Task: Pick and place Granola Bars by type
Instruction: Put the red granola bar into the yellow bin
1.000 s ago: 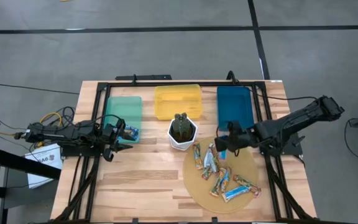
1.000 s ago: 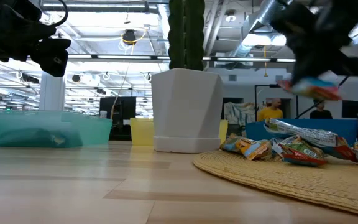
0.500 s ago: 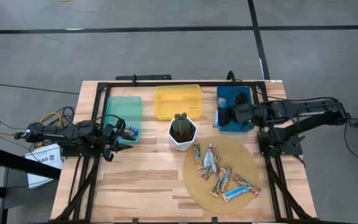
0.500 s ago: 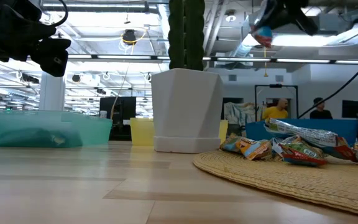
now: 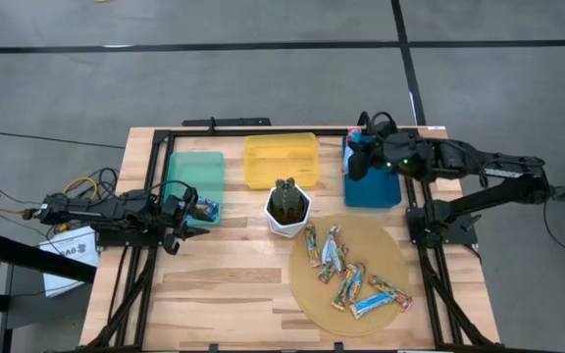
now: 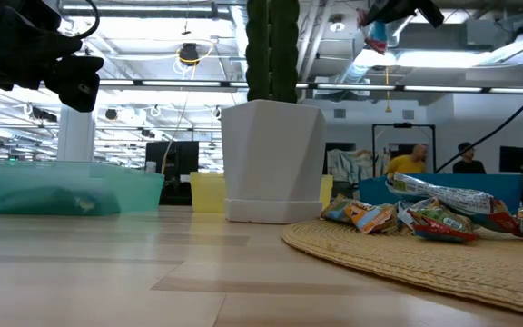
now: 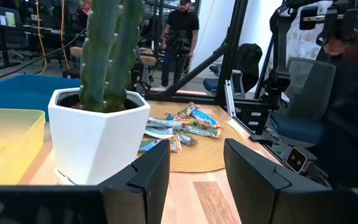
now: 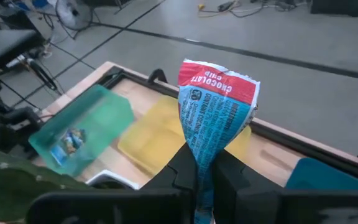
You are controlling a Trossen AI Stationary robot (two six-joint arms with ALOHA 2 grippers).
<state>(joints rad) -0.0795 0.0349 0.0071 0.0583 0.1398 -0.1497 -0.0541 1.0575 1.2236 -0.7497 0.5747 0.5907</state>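
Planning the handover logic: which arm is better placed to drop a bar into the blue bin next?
The right. Its hand is shut on a blue-wrapped bar and hangs over the blue bin. The left hand waits by the green bin, empty.

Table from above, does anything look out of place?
Only the cactus pot: it stands mid-table among the bins, beside the woven mat of granola bars, though it isn't something to sort. Nothing is spilled or tipped.

The right claw [image 5: 358,155] moved away from the round mat [image 5: 390,257]. It went up and over the blue bin [image 5: 376,186], to the bin's far end. It took a blue bar [image 8: 213,118] along, pinched tight.
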